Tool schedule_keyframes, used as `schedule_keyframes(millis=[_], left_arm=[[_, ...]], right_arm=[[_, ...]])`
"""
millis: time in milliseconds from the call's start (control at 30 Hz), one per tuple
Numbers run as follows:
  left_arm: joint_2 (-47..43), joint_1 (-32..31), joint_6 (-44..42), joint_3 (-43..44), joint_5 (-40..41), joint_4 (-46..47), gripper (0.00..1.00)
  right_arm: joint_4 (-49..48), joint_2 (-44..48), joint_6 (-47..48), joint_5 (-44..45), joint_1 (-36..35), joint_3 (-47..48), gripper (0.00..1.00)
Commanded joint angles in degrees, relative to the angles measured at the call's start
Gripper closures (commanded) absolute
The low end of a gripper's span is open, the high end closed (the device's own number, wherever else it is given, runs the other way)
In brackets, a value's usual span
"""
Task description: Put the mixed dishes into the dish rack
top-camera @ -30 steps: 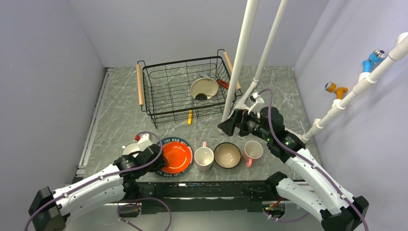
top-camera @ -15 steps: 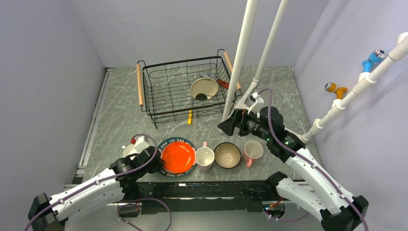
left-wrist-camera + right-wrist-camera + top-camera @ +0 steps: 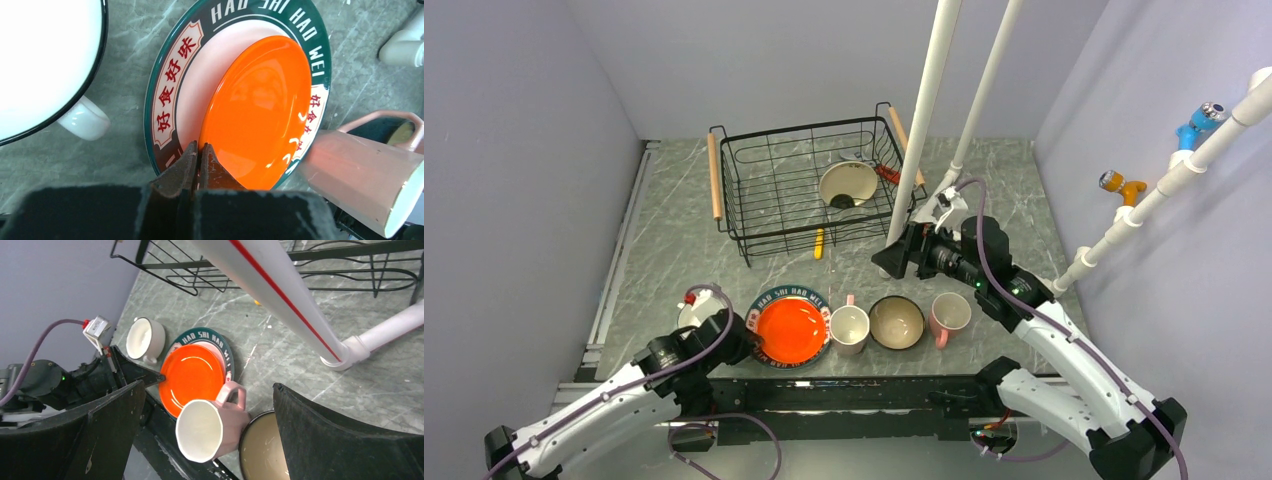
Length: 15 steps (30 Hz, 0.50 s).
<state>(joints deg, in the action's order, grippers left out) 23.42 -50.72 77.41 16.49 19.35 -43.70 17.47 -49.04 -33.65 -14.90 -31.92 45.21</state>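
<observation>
Orange dish [image 3: 255,105] is tilted, its left rim raised off the big plate [image 3: 167,95] at the near edge of the table. Your left gripper [image 3: 199,154] is right at the dish's near-left rim with its jaws pressed together. The thin rim is nipped between them, though in the wrist view the tips cover it. The dish lies away from the claw, up and to the right, so the lift pulls from the near edge and tilts it over the plate. The white cup [image 3: 45,60] is just left of the plate and a pink mug [image 3: 360,175] just beside its right edge, so watch both. Further right come the bowl [image 3: 896,322] and then the second pink mug [image 3: 949,312]. Your right gripper [image 3: 892,262] hovers beyond that row, spread wide and empty, nearer the rack than the left arm. The dish rack [image 3: 724,195] stands well back, long axis left to right, with a pale bowl [image 3: 848,183] inside. A white pole [image 3: 921,120] cuts across its right end and hides some of the wire there.
</observation>
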Motion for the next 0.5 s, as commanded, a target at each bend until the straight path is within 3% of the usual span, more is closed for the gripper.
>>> schedule_keyframes(millis=[0, 467], left_arm=[[-3.1, -0.2, 0.4, 4.5, -0.1, -4.0, 1.0], [-6.0, -0.2, 1.1, 4.5, 0.3, -4.6, 1.0]], right_arm=[[-4.8, 0.5, -2.0, -3.8, -0.4, -0.2, 0.0], [-7.0, -1.9, -2.4, -3.9, -3.2, -1.1, 0.0]])
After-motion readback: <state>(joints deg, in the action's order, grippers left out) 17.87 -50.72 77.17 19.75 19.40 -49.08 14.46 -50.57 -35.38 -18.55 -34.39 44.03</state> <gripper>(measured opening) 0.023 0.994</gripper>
